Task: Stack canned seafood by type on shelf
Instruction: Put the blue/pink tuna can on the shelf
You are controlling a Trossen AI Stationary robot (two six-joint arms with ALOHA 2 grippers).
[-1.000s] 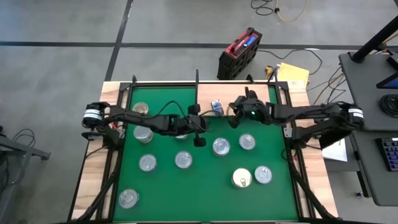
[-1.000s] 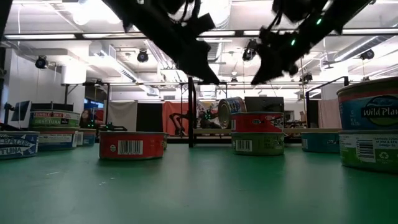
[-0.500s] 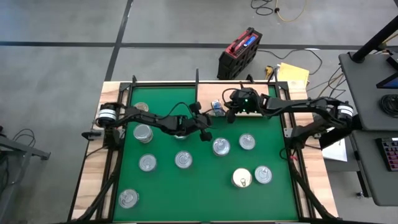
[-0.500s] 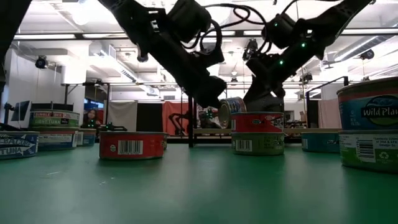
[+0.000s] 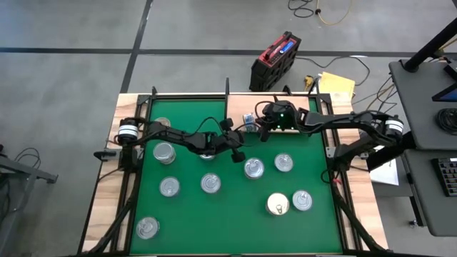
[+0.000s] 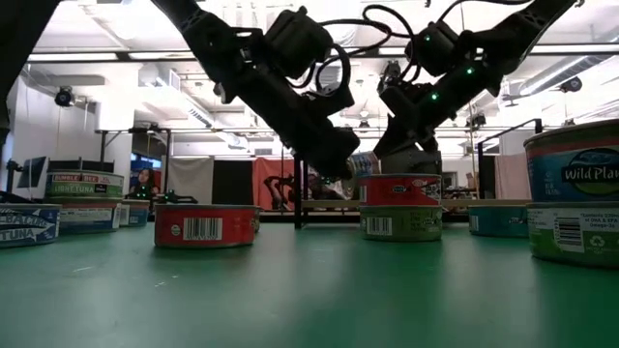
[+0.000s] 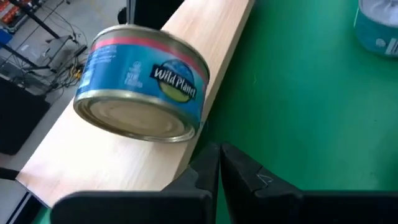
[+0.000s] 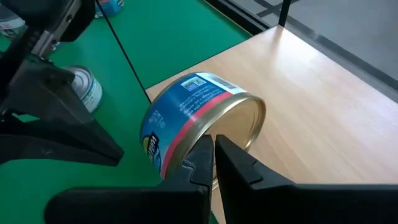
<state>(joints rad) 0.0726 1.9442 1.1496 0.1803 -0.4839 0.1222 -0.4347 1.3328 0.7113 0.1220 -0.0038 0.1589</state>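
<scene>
Two tools meet at one can (image 7: 144, 87), a blue tin with a red band that stands tipped on its edge on the shelf (image 7: 112, 158), right at the shelf's border with the green mat (image 5: 235, 207). The left tool (image 7: 219, 167) has its fingers pressed together and holds nothing; its tip sits just beside the can on the mat side. The right tool (image 8: 213, 160), fingers likewise pressed together and gripping nothing, sits close against the can's lower rim from the shelf side. With both tools pinched to a point and set on opposite sides, they look placed to nudge or brace the tilted can rather than lift it, probably to tip it flat onto the shelf. Other cans remain on the mat, away from the shelf: a red one (image 6: 205, 225) alone, and a red can (image 6: 401, 189) stacked on a green one (image 6: 401, 223). Sorting by type seems at an early stage.
</scene>
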